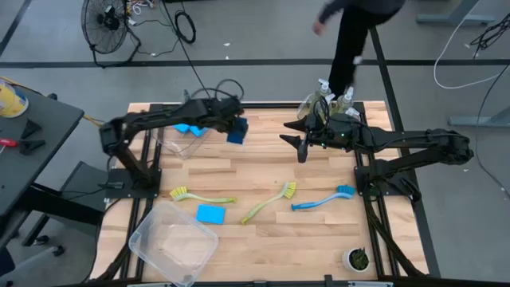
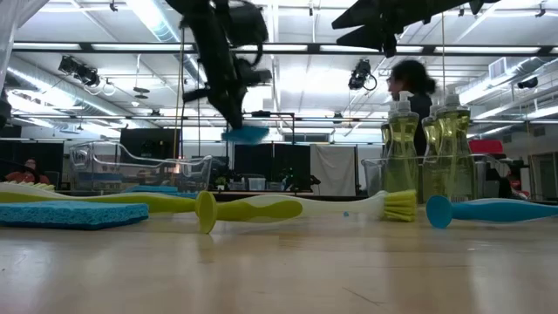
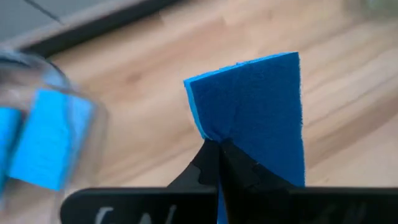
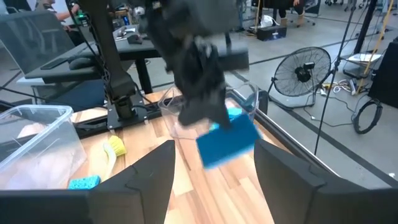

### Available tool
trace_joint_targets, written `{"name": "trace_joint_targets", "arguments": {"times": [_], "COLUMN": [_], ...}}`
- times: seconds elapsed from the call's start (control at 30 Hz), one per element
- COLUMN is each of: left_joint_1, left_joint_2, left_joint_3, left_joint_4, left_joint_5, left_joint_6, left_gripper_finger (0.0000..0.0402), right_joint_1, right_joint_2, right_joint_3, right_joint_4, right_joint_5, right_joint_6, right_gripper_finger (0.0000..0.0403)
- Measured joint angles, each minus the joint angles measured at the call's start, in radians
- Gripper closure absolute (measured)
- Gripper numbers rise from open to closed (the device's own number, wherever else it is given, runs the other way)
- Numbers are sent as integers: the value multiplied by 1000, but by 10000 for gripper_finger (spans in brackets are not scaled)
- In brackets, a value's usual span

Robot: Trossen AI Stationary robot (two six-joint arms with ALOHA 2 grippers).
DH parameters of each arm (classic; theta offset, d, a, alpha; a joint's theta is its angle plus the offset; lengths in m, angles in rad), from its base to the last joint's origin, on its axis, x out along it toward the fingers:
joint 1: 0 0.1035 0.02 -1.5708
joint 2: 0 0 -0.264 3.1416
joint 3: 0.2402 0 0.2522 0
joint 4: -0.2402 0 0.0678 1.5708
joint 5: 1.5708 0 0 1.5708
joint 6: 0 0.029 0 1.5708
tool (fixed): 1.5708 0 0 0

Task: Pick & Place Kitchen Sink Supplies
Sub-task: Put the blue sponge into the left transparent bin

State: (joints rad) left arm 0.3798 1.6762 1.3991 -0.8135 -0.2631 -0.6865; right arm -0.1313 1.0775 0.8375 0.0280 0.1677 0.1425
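Slippage is the main worry: the left tool [image 1: 233,127] pinches a blue sponge [image 1: 237,131] by one edge only, its fingers closed hard on the soft foam, so the sponge hangs below the grip, clear of the worktop [image 1: 263,171]. A quick swing could let the foam pull free and drop short of the bin [image 1: 182,137] at about ten o'clock on the worktop, where two other sponges already lie. The clear bin wall is also close beside the carried sponge, so a low pass could catch its rim.

The right tool [image 1: 301,146] hovers near twelve o'clock with its fingers spread wide and nothing between them, just beside the soap bottles [image 1: 331,100]. If both arms move toward the centre together, they could meet.

Other supplies lie loose toward six o'clock: a fourth sponge [image 1: 210,214], two yellow-green brushes [image 1: 201,195] [image 1: 269,202] and a blue brush [image 1: 323,201]. A second clear bin [image 1: 173,243] sits at seven o'clock and a small plant pot [image 1: 356,258] at five.

The left wrist view shows the fingertips [image 3: 214,163] biting the sponge's lower edge, which the high view does not resolve. The low view shows the sponge well above the worktop. The right wrist view shows the sponge seemingly tilted, though blur makes that uncertain. The high and low views show a person [image 1: 351,32] walking past the far edge.
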Motion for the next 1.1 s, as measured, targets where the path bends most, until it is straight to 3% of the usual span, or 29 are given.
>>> {"name": "trace_joint_targets", "arguments": {"times": [0.33,0.6,1.1], "left_joint_1": [87,177,270], "left_joint_2": [-228,-284,-283], "left_joint_3": [2,2,-246], "left_joint_4": [-83,-332,-368], "left_joint_5": [-180,-276,-271], "left_joint_6": [150,251,262], "left_gripper_finger": [401,400,400], "right_joint_1": [0,0,0], "right_joint_2": [0,0,0], "right_joint_3": [0,0,0], "right_joint_4": [14,18,25], "right_joint_5": [0,0,0], "right_joint_6": [1,3,6], "right_gripper_finger": [183,183,183]}}
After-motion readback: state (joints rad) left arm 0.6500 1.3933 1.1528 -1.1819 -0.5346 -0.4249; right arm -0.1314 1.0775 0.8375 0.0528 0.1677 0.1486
